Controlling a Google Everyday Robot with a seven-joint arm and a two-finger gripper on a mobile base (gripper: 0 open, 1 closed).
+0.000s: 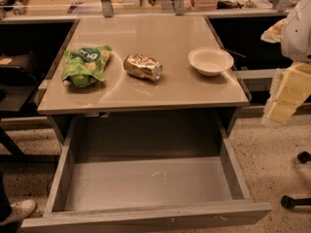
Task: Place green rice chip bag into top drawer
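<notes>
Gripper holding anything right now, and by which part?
Nothing is held. The gripper hangs to the right of the table, apart from everything on it; the bag lies on its left part, untouched.

We log a glossy beige tabletop (146,38). On it, left to right: green rice chip bag (85,64) lying flat, crushed gold can (142,66) on its side, white bowl (210,60) upright, all apart. The gripper (286,93) hangs beyond its right edge.

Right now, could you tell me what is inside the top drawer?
Only bare grey floor shows in the top drawer; its back hides under the table. The gripper hangs far right.
</notes>
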